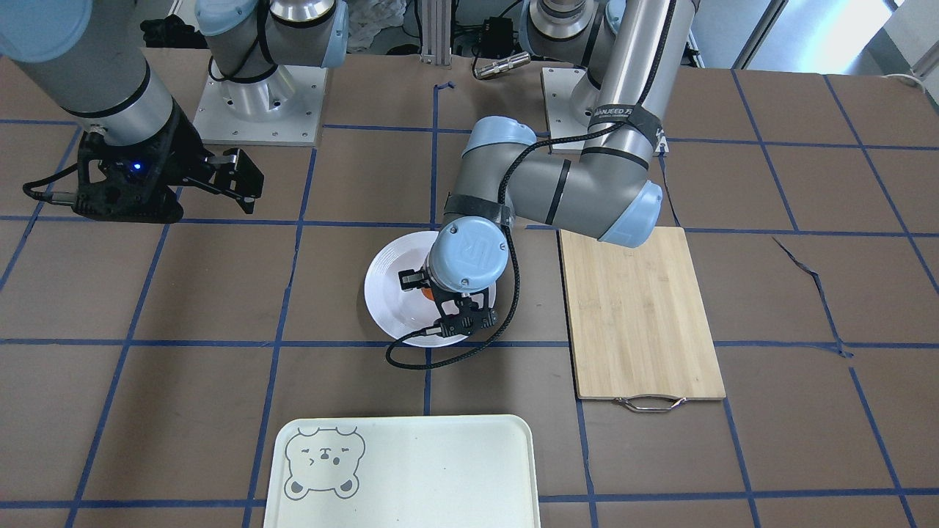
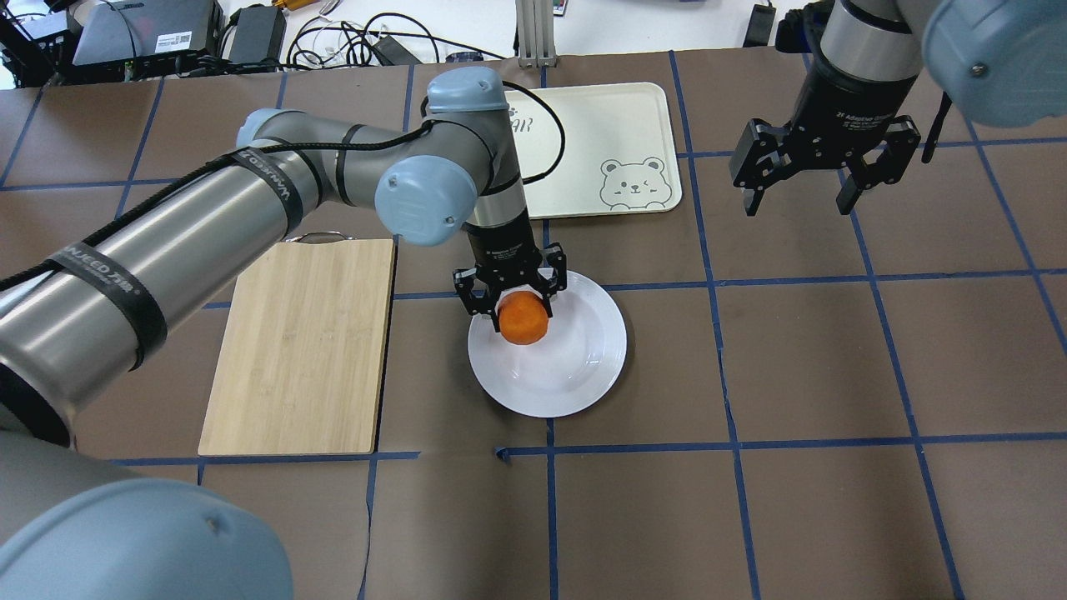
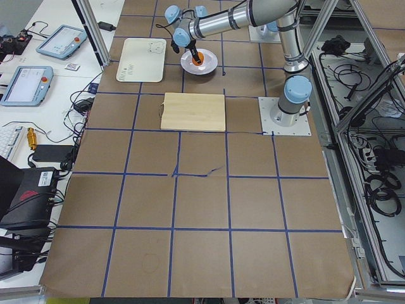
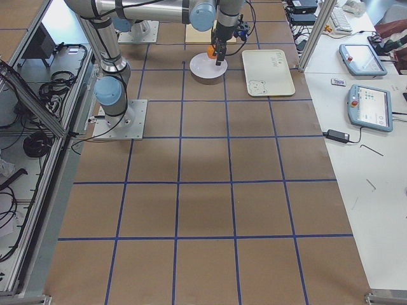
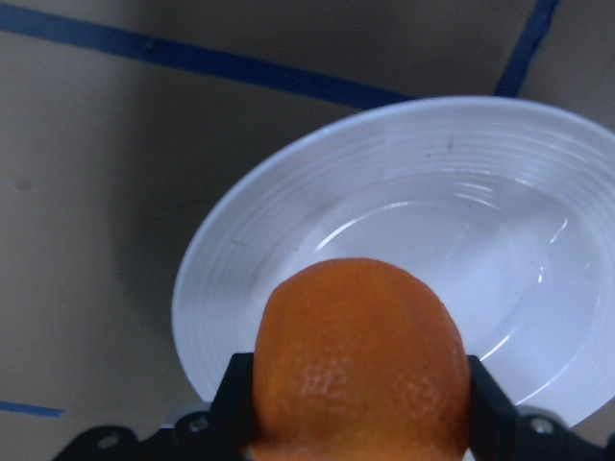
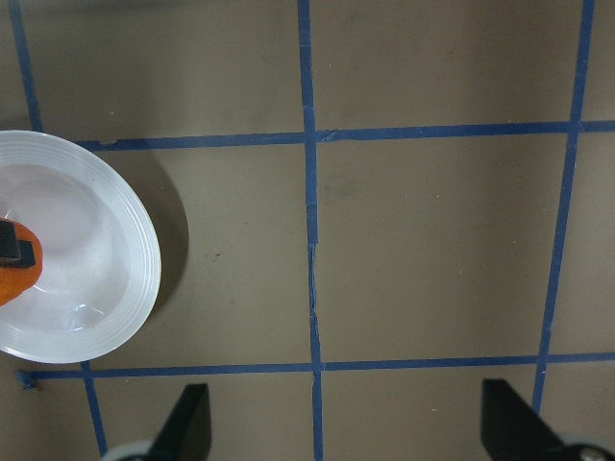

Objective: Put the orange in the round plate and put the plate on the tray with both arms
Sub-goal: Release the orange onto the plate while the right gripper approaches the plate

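My left gripper (image 2: 521,302) is shut on the orange (image 2: 523,317), holding it over the left part of the round plate (image 2: 575,367) near the table's middle. In the left wrist view the orange (image 5: 360,355) sits between the black fingers, with the plate (image 5: 432,211) below it. From the front the wrist hides most of the orange (image 1: 426,295) and part of the plate (image 1: 385,286). The cream tray (image 2: 600,133) with a bear face lies beyond the plate. My right gripper (image 2: 804,187) hangs open and empty, well to the right of the plate and above the table.
A wooden cutting board (image 2: 300,342) with a metal handle lies left of the plate, under my left arm. Brown paper with blue tape lines covers the table. The right wrist view shows the plate (image 6: 115,250) at its left edge.
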`<action>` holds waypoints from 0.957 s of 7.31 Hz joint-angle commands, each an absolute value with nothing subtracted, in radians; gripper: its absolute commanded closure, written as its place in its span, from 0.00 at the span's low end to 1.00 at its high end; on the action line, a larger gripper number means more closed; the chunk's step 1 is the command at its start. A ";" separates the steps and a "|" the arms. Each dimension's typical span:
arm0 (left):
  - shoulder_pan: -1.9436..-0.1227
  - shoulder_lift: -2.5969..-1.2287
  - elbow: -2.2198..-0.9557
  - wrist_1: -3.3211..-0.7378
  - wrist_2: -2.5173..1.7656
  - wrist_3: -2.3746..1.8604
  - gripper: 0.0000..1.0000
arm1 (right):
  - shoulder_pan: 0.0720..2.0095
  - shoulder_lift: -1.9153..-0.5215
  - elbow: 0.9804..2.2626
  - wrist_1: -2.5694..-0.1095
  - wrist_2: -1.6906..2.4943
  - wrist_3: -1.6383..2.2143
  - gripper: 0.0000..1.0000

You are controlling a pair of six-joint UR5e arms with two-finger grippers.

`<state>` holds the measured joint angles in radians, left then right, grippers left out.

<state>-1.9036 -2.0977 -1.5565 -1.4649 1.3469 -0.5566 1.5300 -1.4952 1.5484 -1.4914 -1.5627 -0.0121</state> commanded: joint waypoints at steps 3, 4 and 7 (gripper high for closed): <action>-1.895 -2.065 -1.525 -1.440 1.347 -0.641 0.00 | 1.520 -1.483 1.549 -1.489 -1.569 -0.011 0.00; -1.853 -2.043 -1.479 -1.453 1.357 -0.647 0.00 | 1.497 -1.480 1.549 -1.488 -1.563 -0.018 0.00; -1.732 -1.953 -1.358 -1.530 1.474 -0.406 0.00 | 1.486 -1.395 1.639 -1.619 -1.379 -0.093 0.00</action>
